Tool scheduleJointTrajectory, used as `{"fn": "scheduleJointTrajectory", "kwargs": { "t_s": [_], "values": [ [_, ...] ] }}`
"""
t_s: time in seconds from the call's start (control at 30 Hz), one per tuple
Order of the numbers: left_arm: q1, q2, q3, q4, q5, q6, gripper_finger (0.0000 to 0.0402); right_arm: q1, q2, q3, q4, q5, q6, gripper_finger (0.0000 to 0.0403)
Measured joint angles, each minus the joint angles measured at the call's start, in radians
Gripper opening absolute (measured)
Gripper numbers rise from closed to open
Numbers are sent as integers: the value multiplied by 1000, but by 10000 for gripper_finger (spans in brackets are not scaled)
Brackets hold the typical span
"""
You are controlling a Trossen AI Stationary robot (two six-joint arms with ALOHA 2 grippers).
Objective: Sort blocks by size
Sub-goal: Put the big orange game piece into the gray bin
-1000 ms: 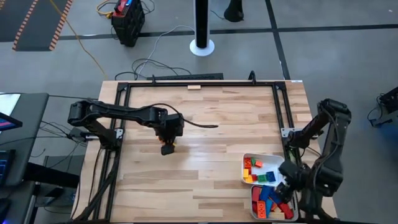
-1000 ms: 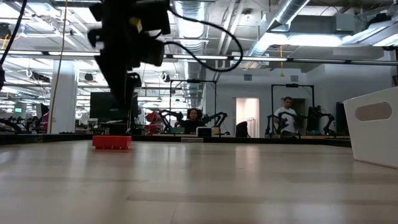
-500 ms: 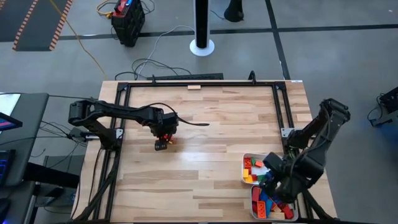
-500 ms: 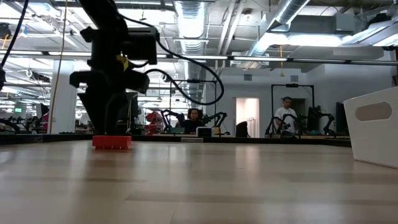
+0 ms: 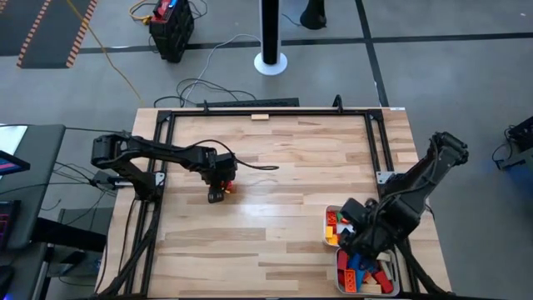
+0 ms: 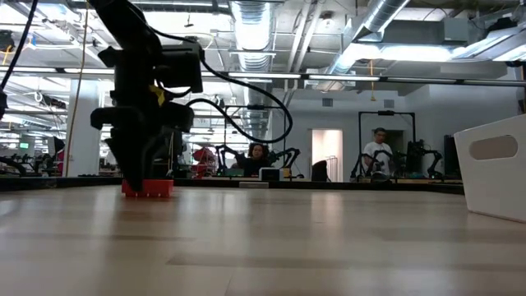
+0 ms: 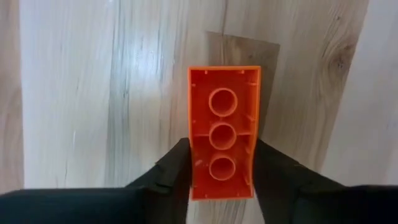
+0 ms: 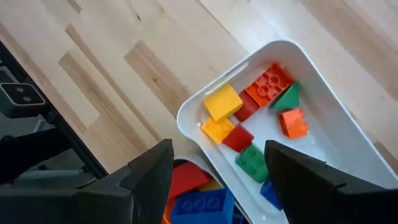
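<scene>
In the high view, the left gripper [image 5: 218, 190] is reaching down onto the wooden table [image 5: 275, 225] left of the frame's centre, with a bit of the red-orange brick [image 5: 229, 187] peeking out beside it. The right gripper [image 5: 360, 242] is hanging at the lower right of the frame, over two white trays [image 5: 330, 210] that are lying just beside each other and holding mixed bricks [image 5: 366, 271].

In the low view, the left gripper [image 6: 140, 168] is standing at the left of the frame with its tips down at the brick [image 6: 149, 188], which is lying flat on the table. One tray [image 6: 493, 177] is showing its wall at the right edge. People are sitting and standing in the room far behind.

In the left wrist view, the two dark fingers [image 7: 171, 174] are pressing against the long sides of the brick [image 7: 224, 130], grasping it near its lower end. The brick is lying with its hollow underside facing the camera, and its long axis is running straight up the frame, away from the wrist.

In the right wrist view, the right fingers [image 8: 149, 171] are standing wide apart, holding nothing. Between and beyond them the tray [image 8: 186, 115] is holding small bricks [image 8: 252, 106]: yellow, red, orange and green. A blue brick [image 8: 202, 208] is lying in the second tray at the bottom of the frame.
</scene>
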Motion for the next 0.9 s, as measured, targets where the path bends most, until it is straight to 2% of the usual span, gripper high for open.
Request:
{"fn": "scheduleJointTrajectory", "kwargs": {
  "t_s": [0.03,0.23,0.43,0.63,0.7,0.9],
  "values": [
    [-1,-1,-1,0,0,-8,120,-4,0,0,2,1,-11,279],
    [-2,-6,2,22,24,-106,118,7,-4,0,25,57,-38,279],
    [-24,-59,53,109,68,-211,118,39,-33,0,98,227,-61,279],
    [-68,-110,93,385,133,-340,118,21,-34,0,243,502,-203,279],
    [-83,-111,105,493,146,-378,118,-14,-39,0,306,539,-285,279],
    [-138,-112,150,769,158,-473,118,-138,-76,0,547,545,-640,283]
  ]
}}
